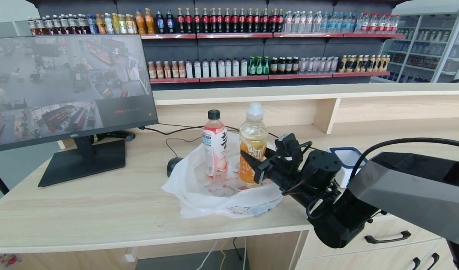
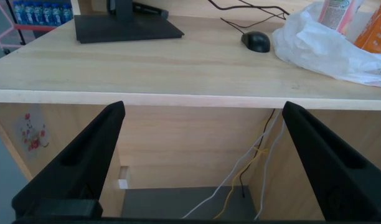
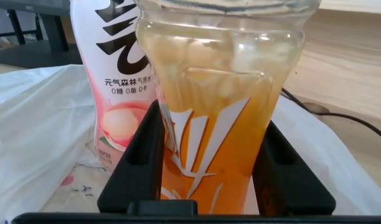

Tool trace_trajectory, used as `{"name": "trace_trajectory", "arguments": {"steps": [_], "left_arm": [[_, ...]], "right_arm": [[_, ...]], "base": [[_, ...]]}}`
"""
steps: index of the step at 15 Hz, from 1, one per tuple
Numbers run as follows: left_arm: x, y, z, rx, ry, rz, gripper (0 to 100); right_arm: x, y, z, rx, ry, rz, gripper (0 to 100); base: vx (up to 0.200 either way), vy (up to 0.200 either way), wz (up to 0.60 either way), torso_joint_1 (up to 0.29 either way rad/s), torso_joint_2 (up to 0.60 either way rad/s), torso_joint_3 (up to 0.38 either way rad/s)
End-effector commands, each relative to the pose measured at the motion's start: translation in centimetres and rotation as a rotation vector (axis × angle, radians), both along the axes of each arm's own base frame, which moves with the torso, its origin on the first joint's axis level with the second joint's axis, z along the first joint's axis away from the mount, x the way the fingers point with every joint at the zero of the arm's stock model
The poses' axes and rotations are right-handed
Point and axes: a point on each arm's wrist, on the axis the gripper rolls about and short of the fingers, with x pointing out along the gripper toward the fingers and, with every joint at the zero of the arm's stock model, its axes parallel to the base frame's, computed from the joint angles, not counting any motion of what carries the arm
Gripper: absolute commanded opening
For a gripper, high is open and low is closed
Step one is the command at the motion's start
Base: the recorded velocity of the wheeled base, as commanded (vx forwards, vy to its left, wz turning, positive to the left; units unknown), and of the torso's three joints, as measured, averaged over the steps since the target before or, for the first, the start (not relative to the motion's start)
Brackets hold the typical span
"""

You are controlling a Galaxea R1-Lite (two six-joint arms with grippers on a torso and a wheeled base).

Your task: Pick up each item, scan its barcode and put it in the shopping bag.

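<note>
Light wood counter [image 1: 102, 210]: monitor stand [image 1: 83, 161] on the left. Black mouse [image 1: 173, 166] mid-counter, just beside the crumpled white shopping bag [image 1: 199, 191]. Black cables [image 1: 172, 132] behind them. White box, dark rim [image 1: 347, 157], right of the bag.

Chinese print on pink bottle [image 3: 116, 81]

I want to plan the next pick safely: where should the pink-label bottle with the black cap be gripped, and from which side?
I would grip the pink-label bottle at its straight labelled middle, coming level from the robot's left or front. It stands upright on the shopping bag, and the orange bottle with the right gripper crowds its right side.
</note>
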Motion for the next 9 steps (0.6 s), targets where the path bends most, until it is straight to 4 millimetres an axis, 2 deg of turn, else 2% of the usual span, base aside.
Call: {"name": "trace_trajectory", "arguments": {"steps": [1, 9], "left_arm": [[0.0, 0.0, 0.0, 0.0, 0.0, 0.0, 100], [0.0, 0.0, 0.0, 0.0, 0.0, 0.0, 100]], "right_arm": [[0.05, 0.05, -0.28, -0.004, 0.006, 0.001, 0], [0.07, -0.01, -0.38, -0.005, 0.009, -0.001, 0]], "base": [[0.0, 0.0, 0.0, 0.0, 0.0, 0.0], [0.0, 0.0, 0.0, 0.0, 0.0, 0.0]]}}
